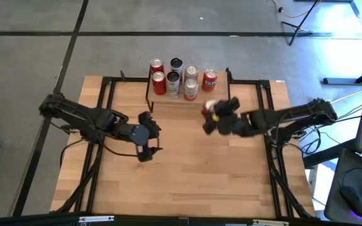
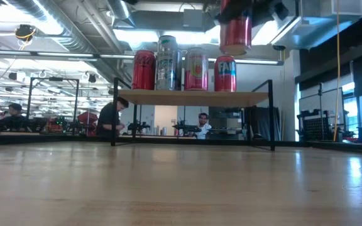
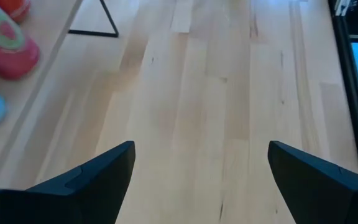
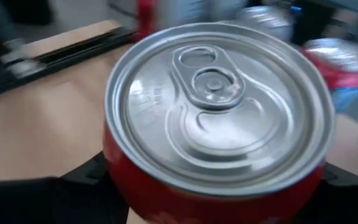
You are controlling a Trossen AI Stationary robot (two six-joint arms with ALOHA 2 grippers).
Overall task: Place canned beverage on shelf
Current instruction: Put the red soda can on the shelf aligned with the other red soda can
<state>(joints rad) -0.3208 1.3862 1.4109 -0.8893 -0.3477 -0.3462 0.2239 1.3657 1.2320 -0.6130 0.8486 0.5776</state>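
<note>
The shelf (image 2: 193,97), a low light-wood board on thin black legs, stands at the table's far middle (image 1: 168,99). Several cans (image 2: 167,63) stand upright on it. My right gripper (image 1: 215,118) is shut on a red canned beverage (image 2: 235,34), which hangs high near the shelf's right end, above the level of the standing cans. In the right wrist view its silver top (image 4: 219,102) fills the picture. My left gripper (image 1: 149,135) is raised over the table left of centre, open, with only bare wood between its fingers (image 3: 98,180). My right gripper pinches the red can's side wall (image 4: 123,186) just below the top rim, one finger (image 4: 82,180) on each side. The fingers come from the table's right, slanting a little downward. The can is lifted clear of table and shelf, roughly upright with its top up.
Black frame bars (image 1: 109,100) run along the tabletop's left, right and far sides. The wooden tabletop (image 1: 187,182) lies bare in front of the shelf. People sit at desks in the room behind (image 2: 112,119).
</note>
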